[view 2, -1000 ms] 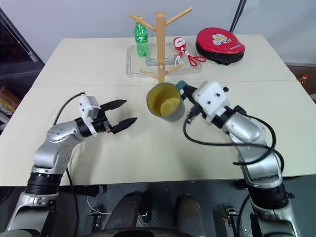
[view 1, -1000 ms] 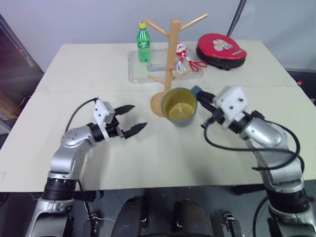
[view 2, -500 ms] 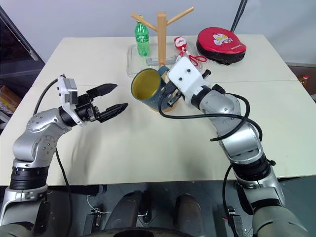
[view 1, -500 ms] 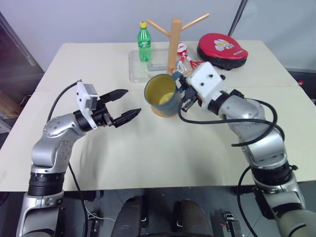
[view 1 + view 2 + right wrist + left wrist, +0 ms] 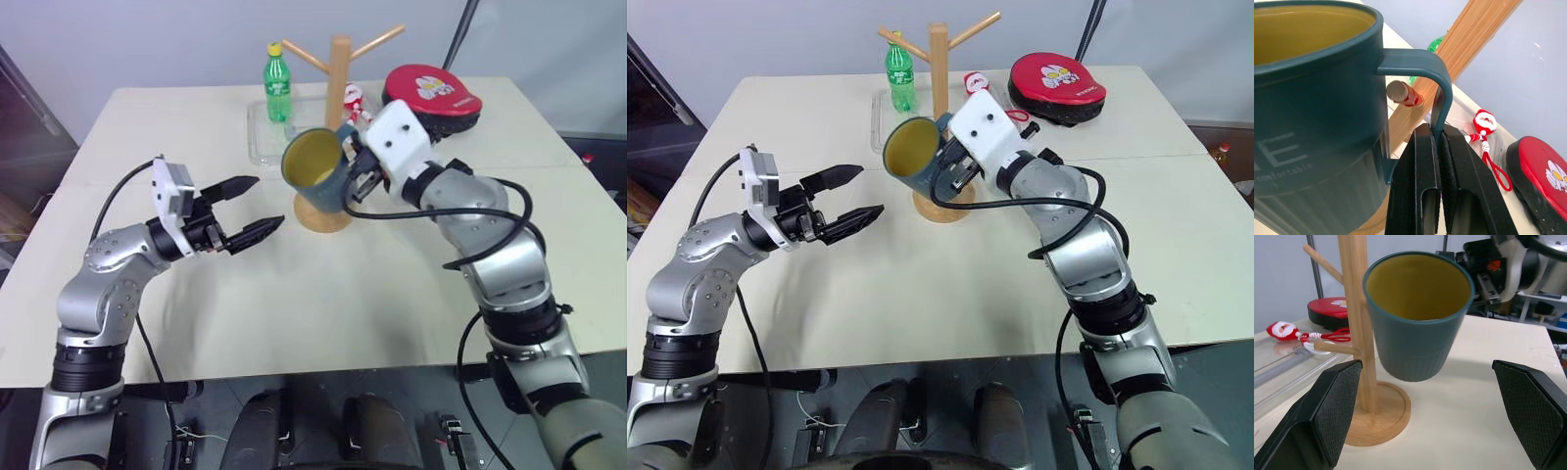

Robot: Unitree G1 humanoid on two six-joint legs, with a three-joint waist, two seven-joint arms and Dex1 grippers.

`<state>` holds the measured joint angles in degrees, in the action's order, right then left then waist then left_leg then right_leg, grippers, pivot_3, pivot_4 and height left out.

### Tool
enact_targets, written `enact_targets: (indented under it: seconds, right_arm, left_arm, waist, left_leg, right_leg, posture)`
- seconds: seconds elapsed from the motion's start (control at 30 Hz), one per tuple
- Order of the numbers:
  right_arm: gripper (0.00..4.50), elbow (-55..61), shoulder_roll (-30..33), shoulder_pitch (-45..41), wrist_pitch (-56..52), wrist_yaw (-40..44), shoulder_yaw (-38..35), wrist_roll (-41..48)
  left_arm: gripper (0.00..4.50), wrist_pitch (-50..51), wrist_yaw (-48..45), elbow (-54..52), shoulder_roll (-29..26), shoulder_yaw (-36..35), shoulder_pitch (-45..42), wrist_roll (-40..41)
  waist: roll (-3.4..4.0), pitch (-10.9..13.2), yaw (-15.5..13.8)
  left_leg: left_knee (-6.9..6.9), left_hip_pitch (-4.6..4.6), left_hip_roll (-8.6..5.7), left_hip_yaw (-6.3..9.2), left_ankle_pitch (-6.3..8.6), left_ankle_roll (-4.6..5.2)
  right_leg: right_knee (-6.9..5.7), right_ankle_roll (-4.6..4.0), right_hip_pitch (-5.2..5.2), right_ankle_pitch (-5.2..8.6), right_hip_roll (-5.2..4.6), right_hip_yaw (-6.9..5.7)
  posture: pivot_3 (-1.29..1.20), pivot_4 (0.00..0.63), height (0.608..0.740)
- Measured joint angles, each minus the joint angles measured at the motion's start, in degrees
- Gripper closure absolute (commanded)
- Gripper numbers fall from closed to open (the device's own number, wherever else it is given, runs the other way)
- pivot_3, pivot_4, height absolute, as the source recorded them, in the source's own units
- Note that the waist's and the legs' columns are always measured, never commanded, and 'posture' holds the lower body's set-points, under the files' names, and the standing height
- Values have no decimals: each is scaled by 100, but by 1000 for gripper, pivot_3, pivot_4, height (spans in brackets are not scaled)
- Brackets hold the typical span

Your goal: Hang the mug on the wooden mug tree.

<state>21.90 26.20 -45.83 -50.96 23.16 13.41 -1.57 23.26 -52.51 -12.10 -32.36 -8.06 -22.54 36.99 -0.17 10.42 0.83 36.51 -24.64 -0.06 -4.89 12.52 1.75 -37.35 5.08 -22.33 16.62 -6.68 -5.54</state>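
Right wrist view shows our right gripper (image 5: 1439, 142) with jaws clamped on the mug's (image 5: 315, 168) handle beside the wooden mug tree (image 5: 336, 108), left gripper (image 5: 257, 208) jaws wide.

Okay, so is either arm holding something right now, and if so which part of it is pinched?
The right gripper holds the mug, its fingers shut on the handle. The left gripper is open and holds nothing.

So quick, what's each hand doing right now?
Left hand: open, holding nothing.
Right hand: closed on the mug handle.
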Motion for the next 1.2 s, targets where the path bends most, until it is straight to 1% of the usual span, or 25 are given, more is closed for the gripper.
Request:
enact_targets:
  seconds: [0.43,0.53,0.57,0.6,0.7,0.77,0.8,0.9,1.0,1.13,1.2]
  right_arm:
    - [4463,-380,-124,-227,-124,-5,321,-243]
    - [3489,-440,-166,-240,-116,-2,321,-265]
    - [3031,-454,-184,-240,-111,-2,321,-268]
    - [2413,-469,-207,-241,-91,-25,318,-292]
    - [915,-469,-205,-249,1,-43,318,-384]
    - [915,-459,-171,-249,78,-4,317,-387]
    - [915,-366,-35,-232,161,100,302,-375]
    - [915,186,301,7,458,432,-39,-183]
    - [915,600,412,537,717,676,-617,169]
    - [915,968,122,1550,883,854,-1794,1044]
    - [915,1012,67,2037,1019,899,-2168,1328]
  left_arm:
    - [0,0,46,-6,43,0,35,0]
    - [0,0,61,-13,47,0,35,0]
    - [0,0,67,-14,48,0,35,0]
    - [0,0,74,-17,48,0,36,0]
    - [0,0,83,-24,48,0,38,1]
    - [0,0,94,-24,49,0,38,0]
    - [0,0,119,-28,51,1,42,0]
    - [0,2,223,-18,51,-23,120,-15]
    - [0,-5,428,111,92,-67,152,-75]
    - [0,-171,822,539,270,-170,288,-371]
    - [0,-327,1020,722,360,-185,419,-579]
  waist:
    - [0,0,1]
    - [0,0,1]
    - [0,0,0]
    - [0,0,0]
    - [0,0,1]
    - [0,0,1]
    - [1,2,1]
    - [-3,2,-26]
    - [-9,6,-25]
    - [-11,6,-26]
    - [-13,7,-23]
  left_leg:
    - [-1,0,0,-1,0,0]
    - [-1,0,0,-1,0,0]
    - [-1,0,0,-1,0,0]
    - [-1,0,0,-1,0,0]
    - [-1,0,0,-1,0,0]
    - [-2,0,0,-1,0,0]
    - [-3,-1,-1,-2,0,0]
    - [-8,-1,-2,-1,3,5]
    - [-8,-1,-2,0,7,11]
    - [-12,1,-2,0,9,15]
    - [-15,3,-2,0,9,15]
  right_leg:
    - [0,0,-1,0,-1,0]
    - [0,0,-1,0,-1,0]
    - [0,0,-1,0,-1,0]
    - [0,0,-1,0,-1,0]
    - [0,0,-1,0,-1,0]
    - [1,0,-2,0,-1,0]
    - [1,0,-4,0,-1,1]
    - [9,1,0,0,-3,0]
    - [12,4,4,-2,-5,0]
    - [11,7,4,-3,-4,0]
    - [12,6,4,-3,-4,0]
  posture:
    - [0,150,739]
    - [0,150,739]
    - [0,150,739]
    - [0,150,739]
    - [0,150,739]
    - [0,150,739]
    - [0,150,739]
    - [0,150,739]
    - [0,150,739]
    - [0,150,739]
    - [0,150,739]
